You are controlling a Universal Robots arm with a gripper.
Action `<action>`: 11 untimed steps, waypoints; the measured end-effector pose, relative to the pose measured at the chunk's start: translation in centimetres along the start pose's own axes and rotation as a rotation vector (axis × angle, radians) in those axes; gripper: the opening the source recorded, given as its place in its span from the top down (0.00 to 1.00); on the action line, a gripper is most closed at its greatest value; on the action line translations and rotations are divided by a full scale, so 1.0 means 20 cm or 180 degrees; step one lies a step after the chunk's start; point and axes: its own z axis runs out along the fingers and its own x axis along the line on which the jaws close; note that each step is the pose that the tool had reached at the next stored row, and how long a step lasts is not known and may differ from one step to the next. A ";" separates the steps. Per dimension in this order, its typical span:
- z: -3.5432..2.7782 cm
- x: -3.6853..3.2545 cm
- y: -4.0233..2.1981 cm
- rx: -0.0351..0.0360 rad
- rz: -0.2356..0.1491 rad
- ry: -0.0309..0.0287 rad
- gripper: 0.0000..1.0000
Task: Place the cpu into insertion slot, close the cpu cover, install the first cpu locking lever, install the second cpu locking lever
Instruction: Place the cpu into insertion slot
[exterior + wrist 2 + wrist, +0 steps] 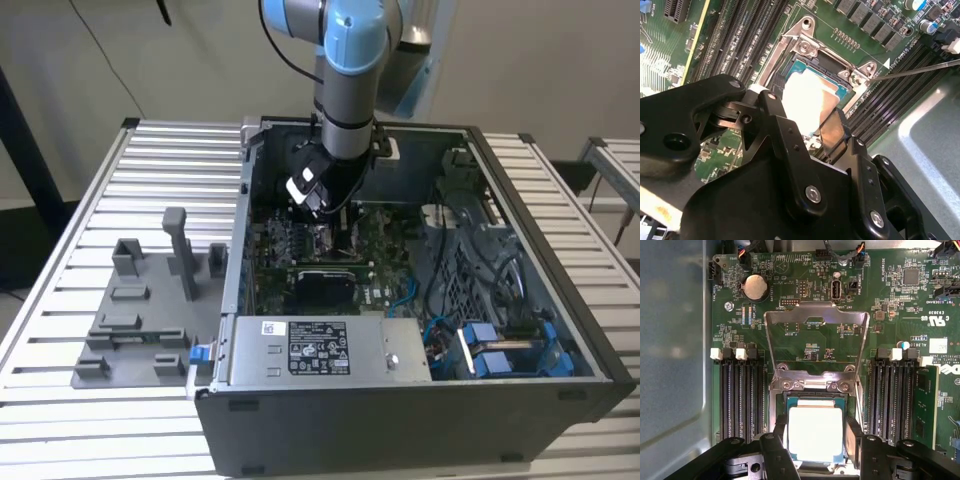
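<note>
- Here the black gripper point(815, 442) has its fingers point(852, 437) closed against opposite edges of the small, flat, square, silvery-tan cpu point(815, 432).
- The cpu sits in, or just above, the silver-rimmed square insertion slot point(812, 399) on the green circuit board point(805, 347).
- Beyond it, the thin silver windowed cpu cover point(790, 316) is swung open.
- My judgement of the risk: if the cpu is tilted or offset, pressing it down could bend the slot's contacts.
</note>
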 end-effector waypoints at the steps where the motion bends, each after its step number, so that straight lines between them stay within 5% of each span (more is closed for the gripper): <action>1: 0.001 0.000 0.000 0.0000 0.0000 0.0000 0.45; 11: 0.004 0.000 0.000 0.0000 0.0000 0.0001 0.45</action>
